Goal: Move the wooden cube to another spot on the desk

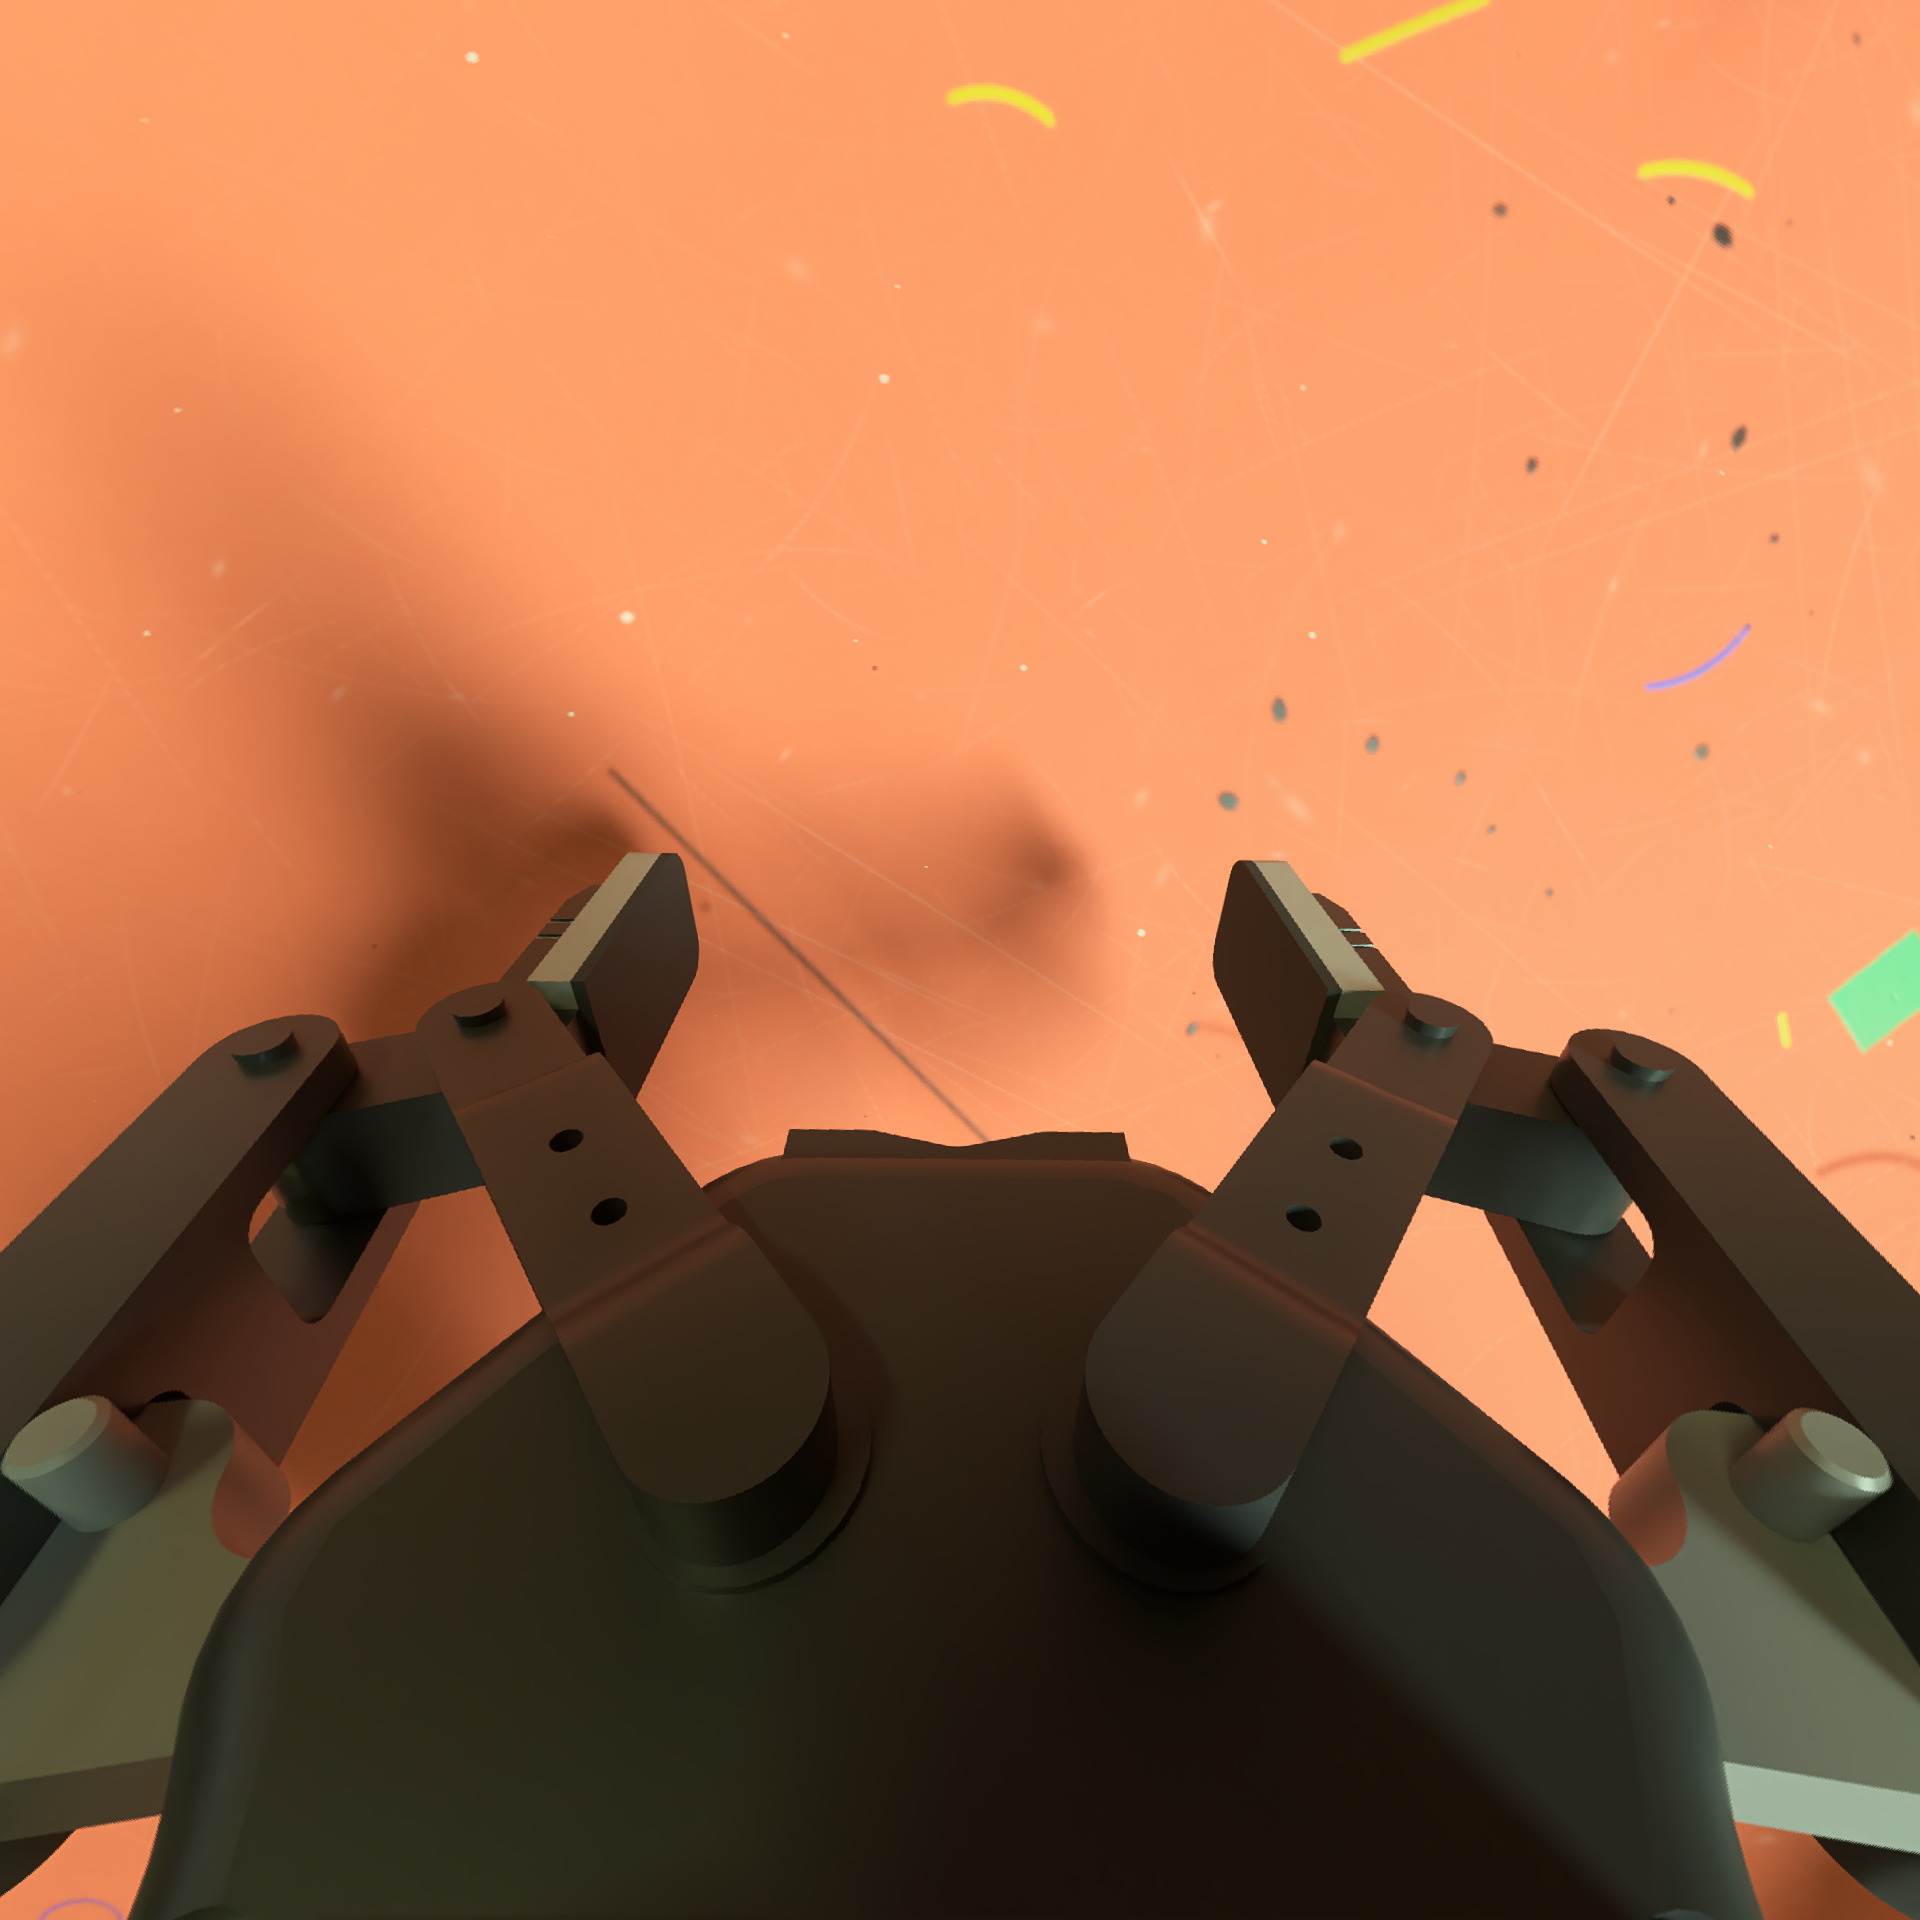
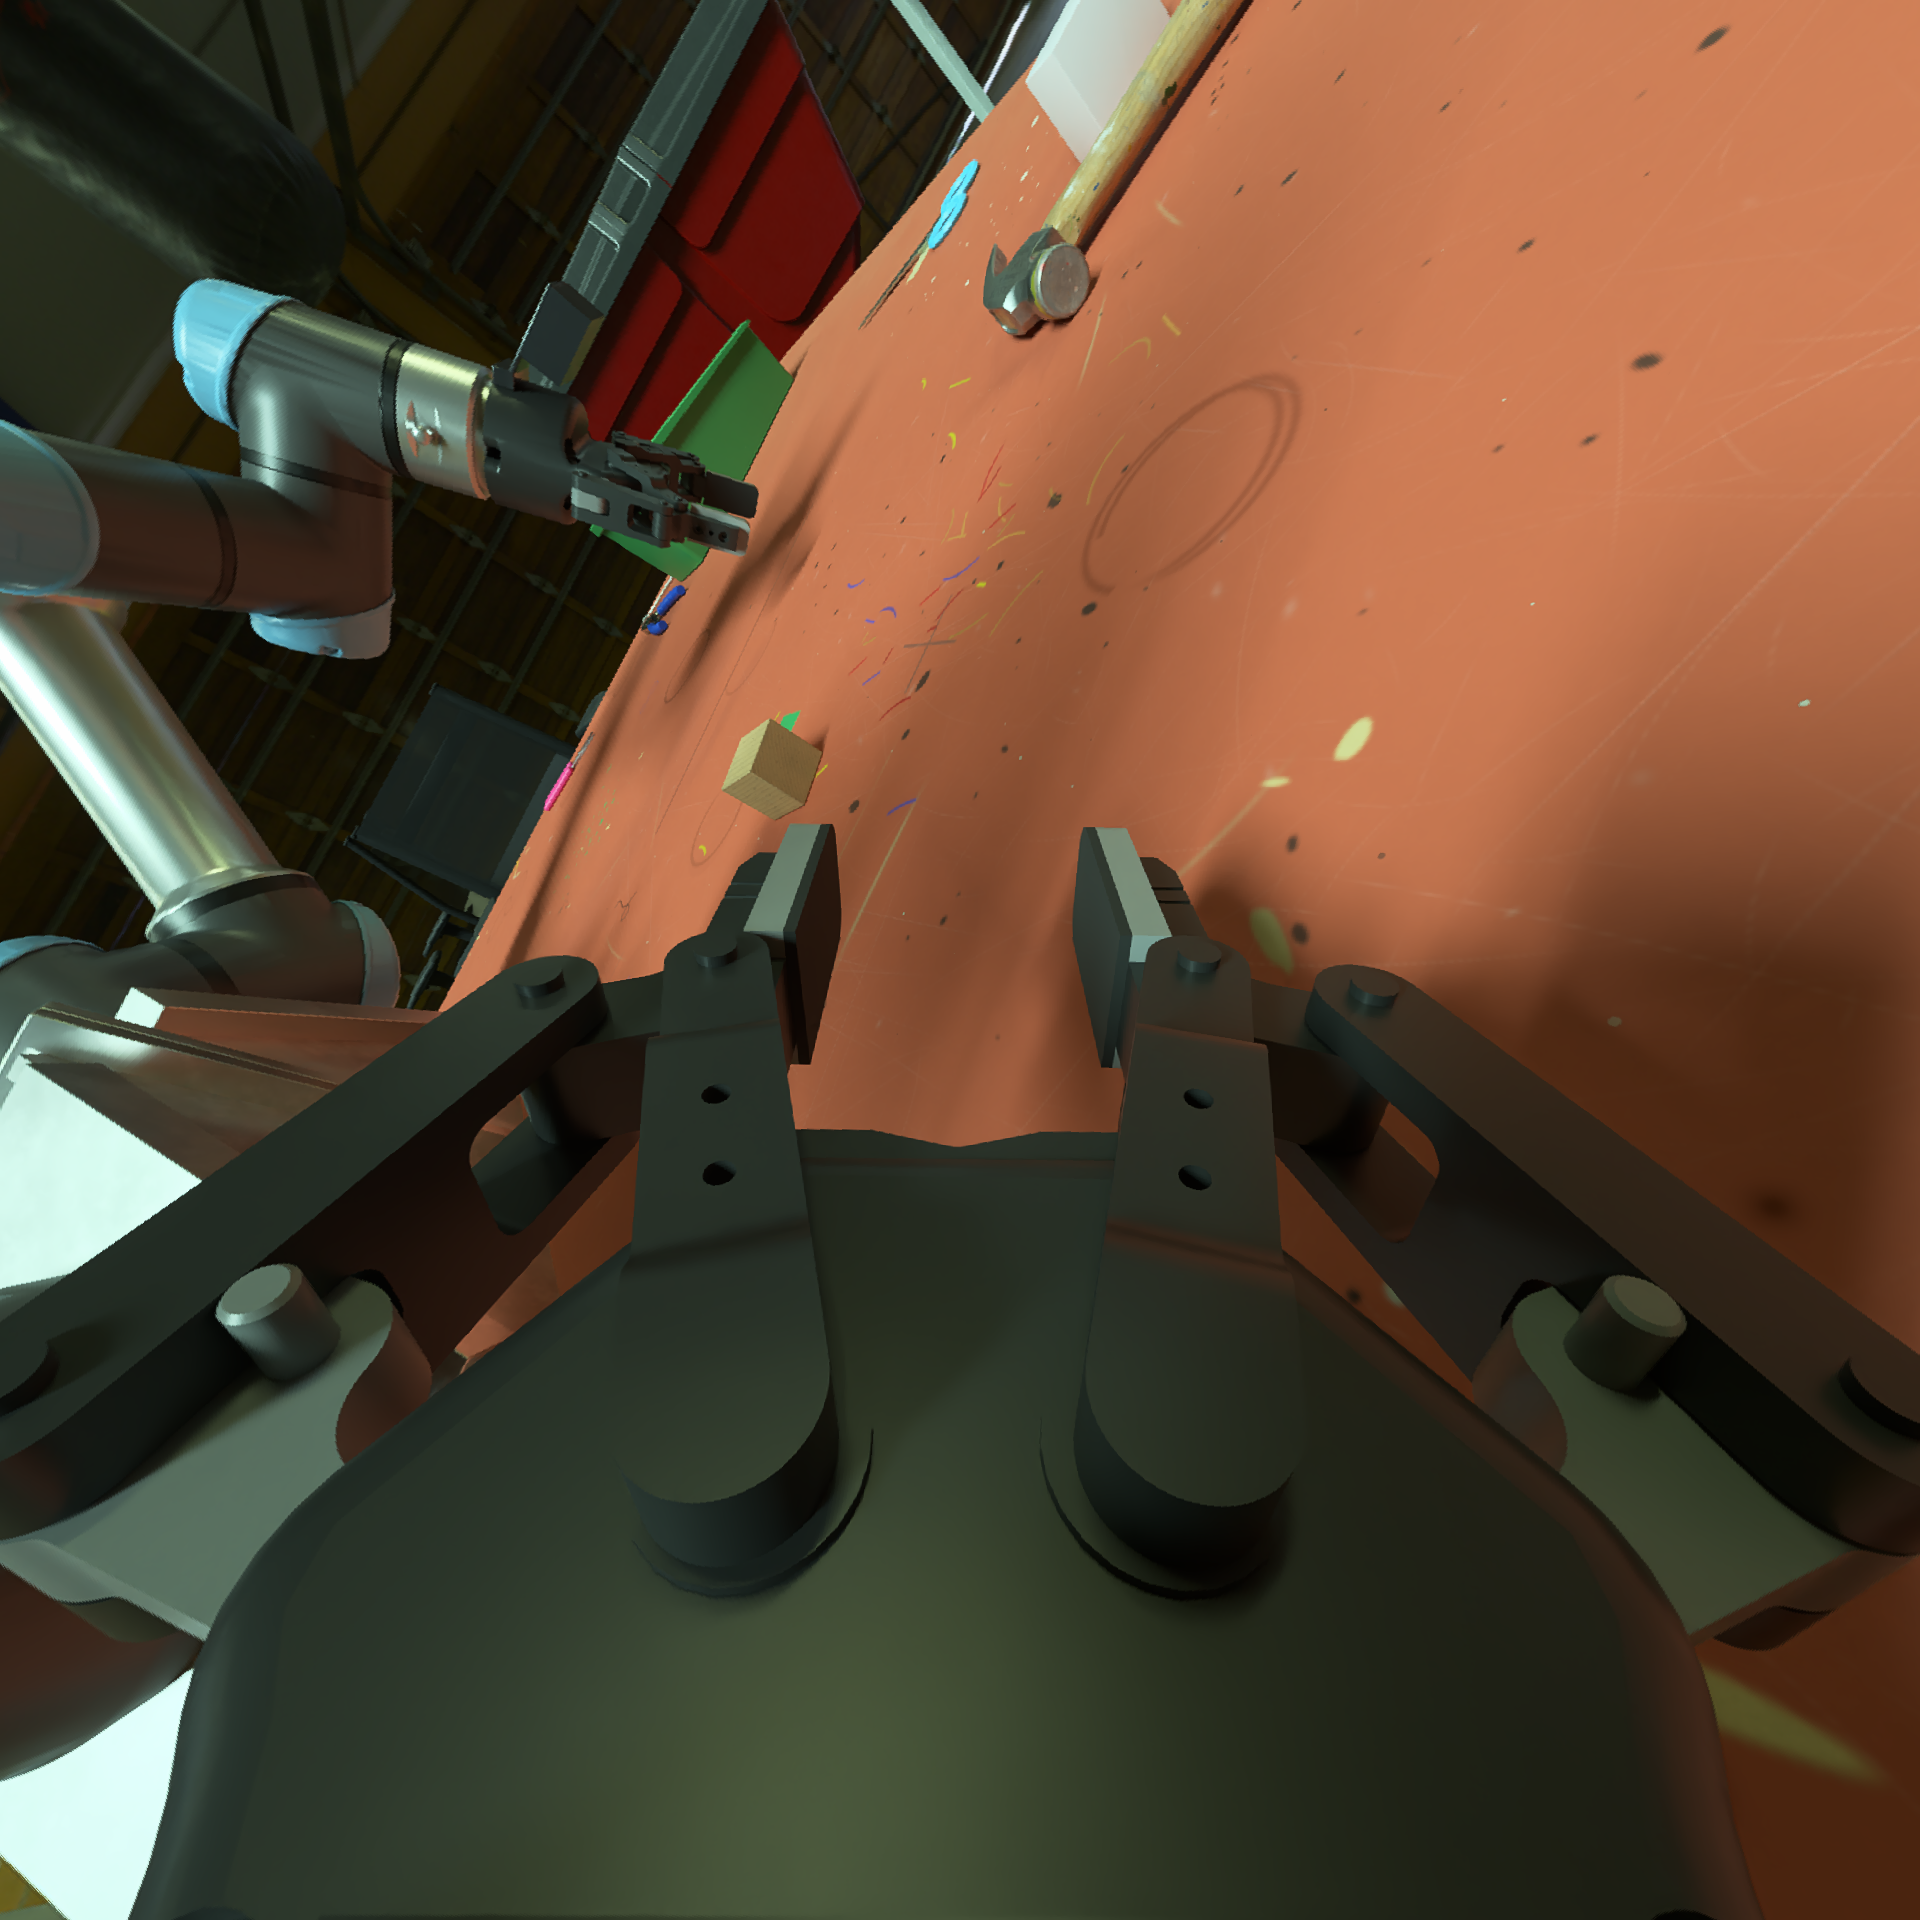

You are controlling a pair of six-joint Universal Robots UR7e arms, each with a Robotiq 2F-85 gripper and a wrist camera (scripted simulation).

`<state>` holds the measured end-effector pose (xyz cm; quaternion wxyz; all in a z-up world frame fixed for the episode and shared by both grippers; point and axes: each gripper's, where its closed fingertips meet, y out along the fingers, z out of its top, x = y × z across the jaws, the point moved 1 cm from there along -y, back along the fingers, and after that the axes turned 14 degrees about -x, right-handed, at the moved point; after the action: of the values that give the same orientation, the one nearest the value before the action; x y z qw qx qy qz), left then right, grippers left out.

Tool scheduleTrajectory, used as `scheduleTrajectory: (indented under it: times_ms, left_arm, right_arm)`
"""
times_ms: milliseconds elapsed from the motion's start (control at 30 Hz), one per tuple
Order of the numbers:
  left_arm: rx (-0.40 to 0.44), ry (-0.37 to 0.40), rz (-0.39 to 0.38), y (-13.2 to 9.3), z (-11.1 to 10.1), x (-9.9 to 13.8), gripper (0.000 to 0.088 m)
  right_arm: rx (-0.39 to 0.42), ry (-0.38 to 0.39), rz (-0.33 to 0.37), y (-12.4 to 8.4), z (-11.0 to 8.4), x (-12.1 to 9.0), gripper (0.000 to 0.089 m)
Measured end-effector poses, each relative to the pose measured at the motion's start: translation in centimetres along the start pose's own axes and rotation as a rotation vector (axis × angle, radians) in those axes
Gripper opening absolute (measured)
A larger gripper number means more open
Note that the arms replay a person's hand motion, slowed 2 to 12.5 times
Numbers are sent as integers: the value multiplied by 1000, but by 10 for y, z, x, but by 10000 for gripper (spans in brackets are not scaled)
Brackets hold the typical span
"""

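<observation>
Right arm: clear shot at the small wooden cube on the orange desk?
Probably yes. The small wooden cube sits alone on the orange desk, just ahead-left of the open, empty right gripper; nothing lies between them.

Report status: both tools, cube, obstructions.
Left tool open, empty. Right tool open, empty. Small light wooden cube on orange desk, ungrasped. Wooden-handled hammer far off, clear.

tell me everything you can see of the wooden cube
The wooden cube is a small block of pale tan wood with faint grain and clean edges. It appears only in the right wrist view. It rests on the orange desk near the desk's edge, turned corner-on to the camera. A small green scrap peeks out behind it. Nothing grips it; it lies beyond the open right gripper, towards its left finger.
</observation>
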<state>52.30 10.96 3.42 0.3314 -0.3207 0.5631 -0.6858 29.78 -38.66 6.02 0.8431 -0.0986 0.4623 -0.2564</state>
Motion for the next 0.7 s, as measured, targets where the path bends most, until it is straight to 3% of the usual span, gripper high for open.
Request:
scheduleTrajectory:
  times_ms: [333,700]
  left_arm:
    - [62,-46,38,-3,8,-16,854]
    - [28,-47,80,4,14,-26,814]
  right_arm:
    - [-1,-3,-1,0,0,0,412]
    - [0,-4,2,0,0,-1,411]
